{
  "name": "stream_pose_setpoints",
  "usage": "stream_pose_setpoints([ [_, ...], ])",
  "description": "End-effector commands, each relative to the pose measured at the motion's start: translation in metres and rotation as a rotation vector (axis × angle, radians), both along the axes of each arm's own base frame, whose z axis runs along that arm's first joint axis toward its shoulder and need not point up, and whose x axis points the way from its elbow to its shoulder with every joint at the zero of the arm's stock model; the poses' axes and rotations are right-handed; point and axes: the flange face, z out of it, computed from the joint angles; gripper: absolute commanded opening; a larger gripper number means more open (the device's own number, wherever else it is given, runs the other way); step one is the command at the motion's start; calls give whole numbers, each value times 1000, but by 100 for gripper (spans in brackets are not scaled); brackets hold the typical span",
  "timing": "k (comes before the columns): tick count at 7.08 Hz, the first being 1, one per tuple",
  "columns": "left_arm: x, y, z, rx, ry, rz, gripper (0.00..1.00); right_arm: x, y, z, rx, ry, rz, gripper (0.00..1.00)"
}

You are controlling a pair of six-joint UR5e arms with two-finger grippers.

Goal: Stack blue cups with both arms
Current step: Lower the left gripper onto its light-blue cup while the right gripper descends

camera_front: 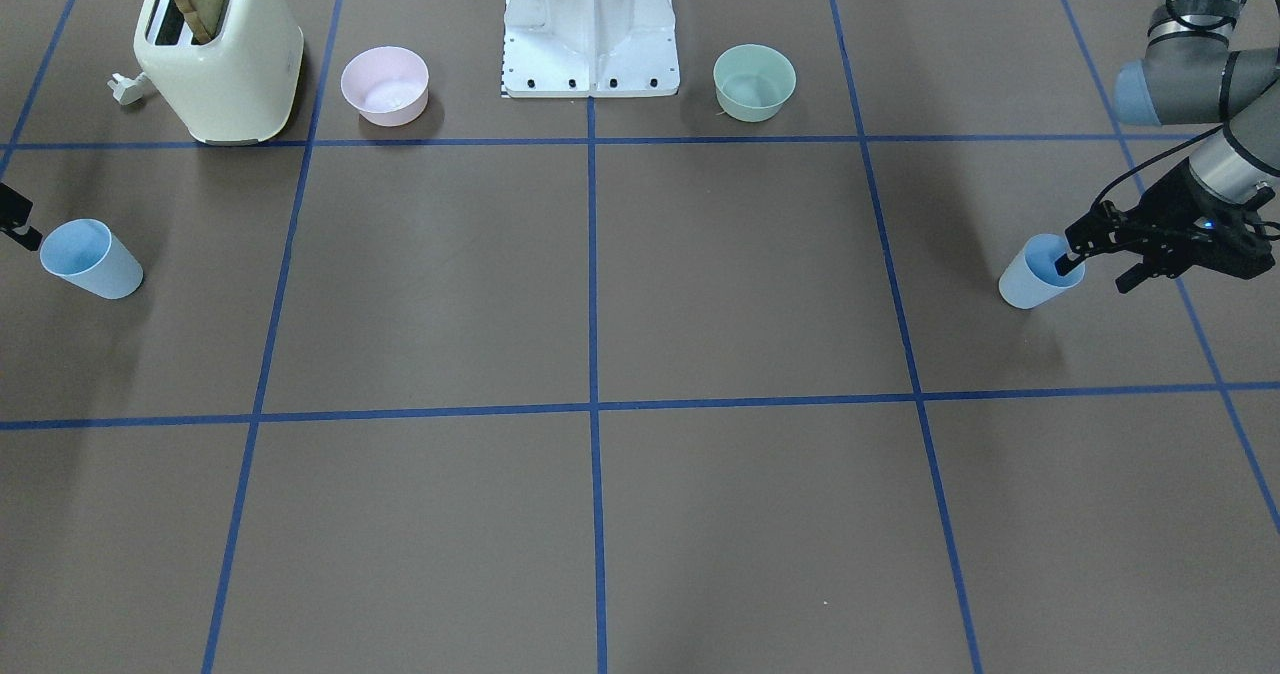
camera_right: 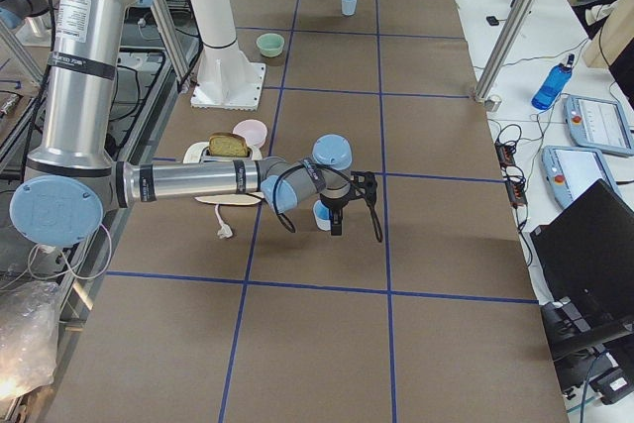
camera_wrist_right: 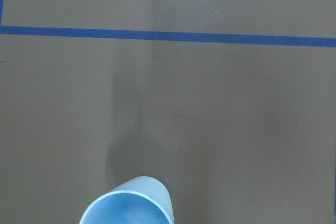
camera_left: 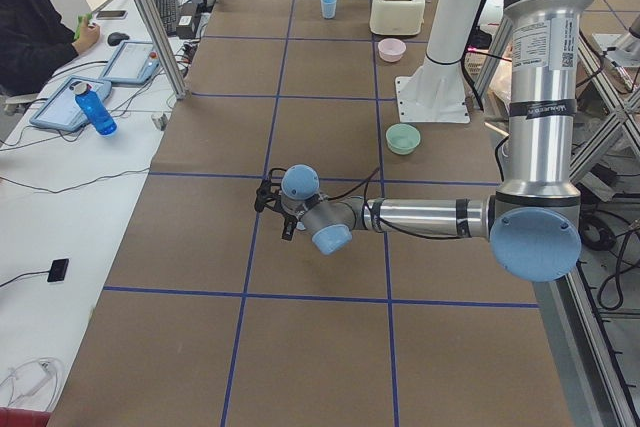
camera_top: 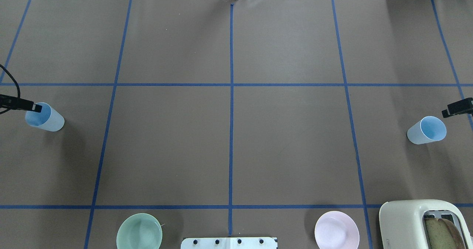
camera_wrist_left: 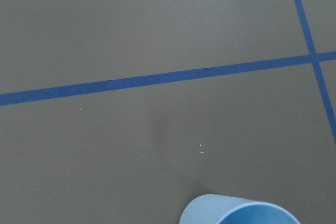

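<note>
Two pale-blue cups stand upright at opposite ends of the table. One blue cup is at my left gripper. That gripper is open: one finger dips inside the rim and the other is outside the wall. This cup also shows in the overhead view and the left wrist view. The other blue cup stands just beside my right gripper, apart from it. That gripper, with one finger marked here, is open. The right wrist view shows this cup's rim.
A cream toaster with a slice of bread, a pink bowl, the white pedestal and a green bowl line the robot's side. Blue tape lines grid the brown table. A seated operator shows in the exterior left view.
</note>
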Motion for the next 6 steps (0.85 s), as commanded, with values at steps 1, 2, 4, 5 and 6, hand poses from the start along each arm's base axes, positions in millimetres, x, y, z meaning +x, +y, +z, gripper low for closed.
stream_pose_setpoints([
  [1,4,1,0,3,-5,2,80,-1,-1,-1,2,-1,0,100],
  [2,8,2,0,3,-6,9,78,-1,-2,-1,2,-1,0,100],
  [4,11,3,0,5,-10,12,70,-1,-2,-1,2,-1,0,100],
  [5,12,4,-1,8,-8,13,68,-1,-2,-1,2,-1,0,100],
  [6,12,4,-1,8,-8,13,56,-1,-2,-1,2,-1,0,100],
])
